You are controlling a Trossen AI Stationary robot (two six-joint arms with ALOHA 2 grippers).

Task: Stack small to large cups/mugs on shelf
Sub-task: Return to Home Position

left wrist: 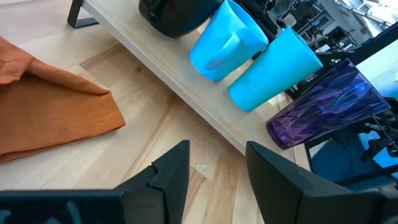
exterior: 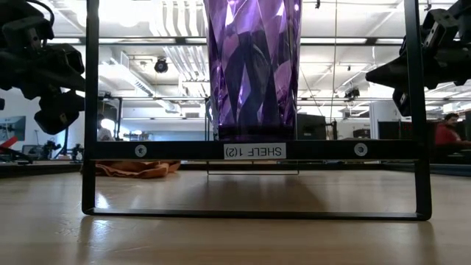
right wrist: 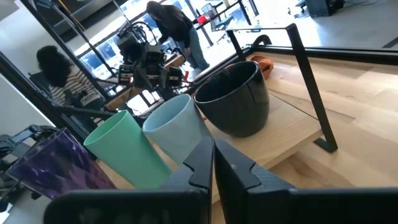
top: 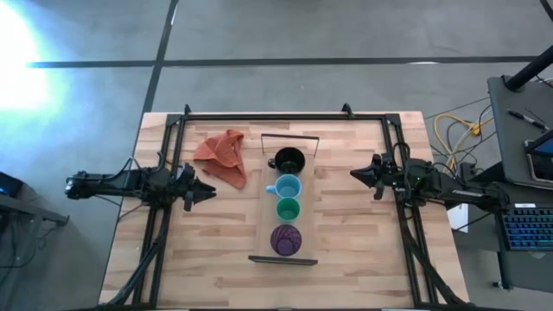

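The shelf (top: 308,192) lies lengthwise down the middle of the table (top: 354,259), with a thin dark rail at each short end. All four cups stand on it in one row, upright, mouths up. The black cup (top: 289,161) is at the far end. Next to it is the light blue mug (top: 288,187), its handle turned toward the left arm's side. The green cup (top: 288,208) comes just after the mug, so close that we cannot tell whether they touch. The purple cup (top: 286,239) is last, at the near end, a little apart from the green one. In the low view the purple cup fills the space above the near rail, which carries a small white label.

An orange cloth (top: 222,155) lies crumpled on the table, left of the shelf's far end and apart from it.

The left gripper (top: 206,192) hangs left of the shelf, level with the blue mug and pointing at the row. Its fingers (left wrist: 171,177) stand apart with a clear gap and hold nothing. The right gripper (top: 356,174) hangs on the other side, well clear of the shelf. Its fingers (right wrist: 202,165) are pressed together, and it is empty too.
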